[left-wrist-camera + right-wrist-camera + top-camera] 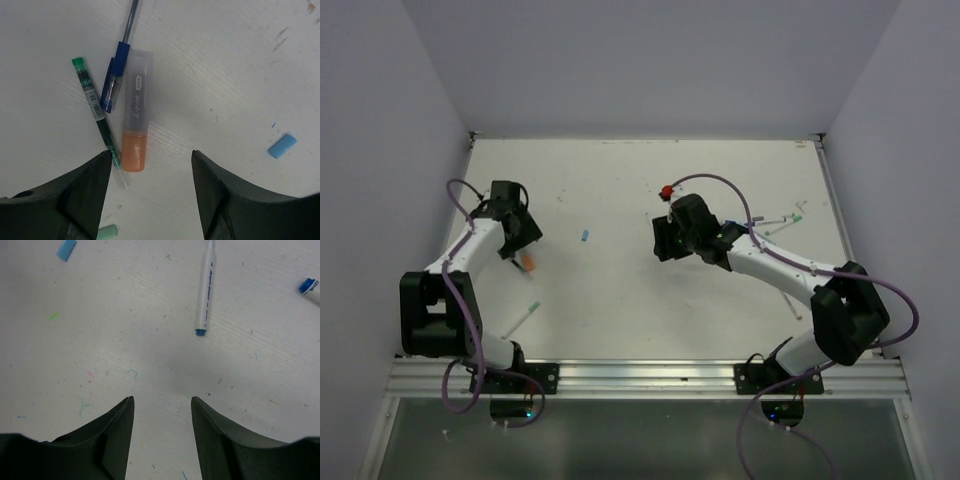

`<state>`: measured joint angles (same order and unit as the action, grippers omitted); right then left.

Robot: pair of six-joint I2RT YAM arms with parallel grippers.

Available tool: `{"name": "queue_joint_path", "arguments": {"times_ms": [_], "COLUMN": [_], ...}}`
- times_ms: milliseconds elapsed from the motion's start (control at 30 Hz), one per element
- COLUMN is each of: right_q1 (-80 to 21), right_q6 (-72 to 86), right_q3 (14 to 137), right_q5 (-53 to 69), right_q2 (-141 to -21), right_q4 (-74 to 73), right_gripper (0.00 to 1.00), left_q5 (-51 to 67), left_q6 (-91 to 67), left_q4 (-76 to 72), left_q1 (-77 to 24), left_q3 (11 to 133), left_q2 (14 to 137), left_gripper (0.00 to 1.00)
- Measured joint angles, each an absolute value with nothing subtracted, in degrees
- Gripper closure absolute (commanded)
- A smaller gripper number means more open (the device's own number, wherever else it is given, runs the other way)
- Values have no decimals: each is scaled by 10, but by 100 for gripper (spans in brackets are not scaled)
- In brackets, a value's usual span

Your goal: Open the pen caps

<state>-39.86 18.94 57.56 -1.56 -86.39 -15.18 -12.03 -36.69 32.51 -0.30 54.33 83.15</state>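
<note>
My left gripper is open and empty, low over the table, also in the top view. Just ahead of its fingertips lie three pens side by side: a grey-barrelled highlighter with an orange end, a capped blue pen, and a thin green pen. A green-ended pen lies by the left finger. A loose blue cap lies to the right, also in the top view. My right gripper is open and empty over bare table. A white pen with a blue tip lies ahead of it.
Another blue-ended pen shows at the right edge of the right wrist view. More pens lie at the back right and one green-ended pen near the left arm. A small red object sits behind the right gripper. White walls enclose the table.
</note>
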Motion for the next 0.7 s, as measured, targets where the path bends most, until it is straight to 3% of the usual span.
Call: {"name": "queue_joint_path", "arguments": {"times_ms": [533, 700], "right_q1": [-399, -399], "right_q6": [189, 189], "right_q3": [565, 559], "right_q5": [-19, -19], "right_q2": [-846, -846], "right_q4": [-146, -142], "right_gripper": [46, 46], "left_q5": [-117, -117], "left_q6": [-370, -375], "left_q4": [300, 293], "left_q1": [20, 22], "left_q3": [551, 557], "left_q2": [927, 948], "left_gripper": [37, 44]}}
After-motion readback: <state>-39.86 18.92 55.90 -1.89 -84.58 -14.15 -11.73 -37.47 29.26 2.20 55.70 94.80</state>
